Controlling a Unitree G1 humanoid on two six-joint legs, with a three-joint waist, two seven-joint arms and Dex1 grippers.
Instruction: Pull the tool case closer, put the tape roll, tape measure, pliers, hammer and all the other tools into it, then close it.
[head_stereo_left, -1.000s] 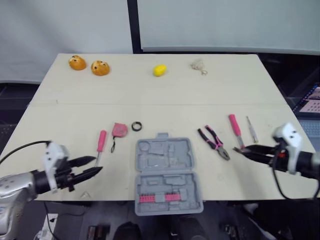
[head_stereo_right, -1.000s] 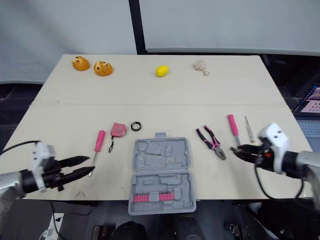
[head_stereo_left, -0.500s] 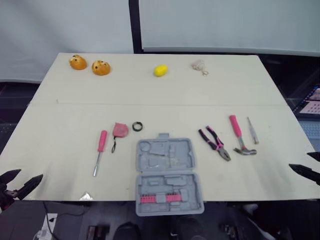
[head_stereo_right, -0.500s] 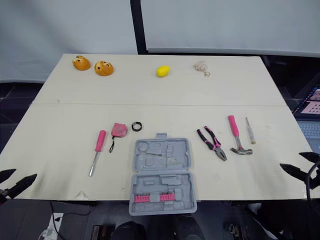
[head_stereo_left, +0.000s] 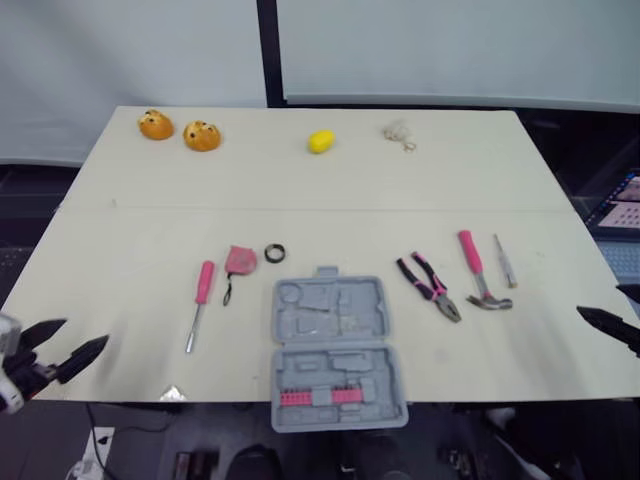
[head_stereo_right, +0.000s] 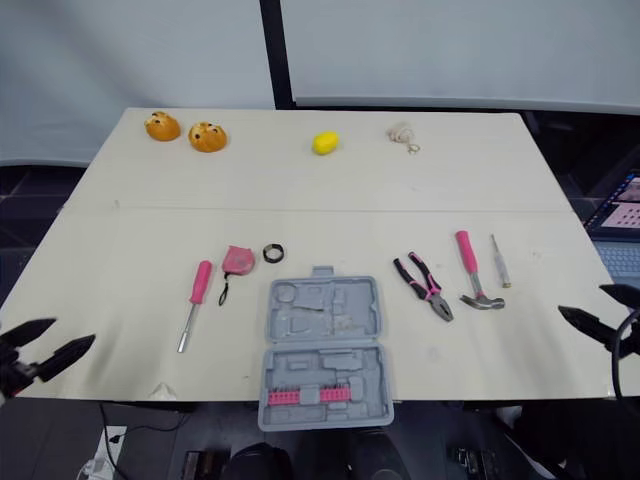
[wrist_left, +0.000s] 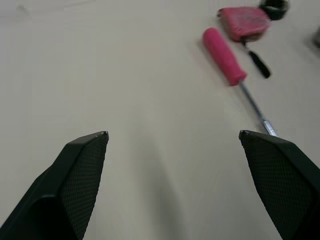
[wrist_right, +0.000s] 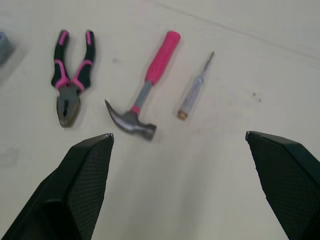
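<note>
The left fingers (wrist_left: 75, 185) and right fingers (wrist_right: 80, 190) have drawn back to the pale surface's (head_stereo_left: 330, 185) near corners, spread apart and empty. The open grey plastic tool case (head_stereo_left: 335, 345) has yet to receive any loose tool.

The left gripper (head_stereo_left: 72, 335) is hovering low at the robot's near left, its two black fingers (wrist_left: 80, 170) spreading wide apart and pointing forward and slightly inward. Only a little of the pale left wrist (head_stereo_left: 6, 352) is showing behind it, with the arm reaching in from the side. The right gripper (head_stereo_right: 583, 300) is hovering low at the near right, mirroring the left. Its fingers (wrist_right: 85, 170) are likewise gaping wide, with the tips aiming inward, toward the robot's left. Both grippers are holding nothing, and both are sitting well apart from each other, one at each side of the robot's reach.
</note>
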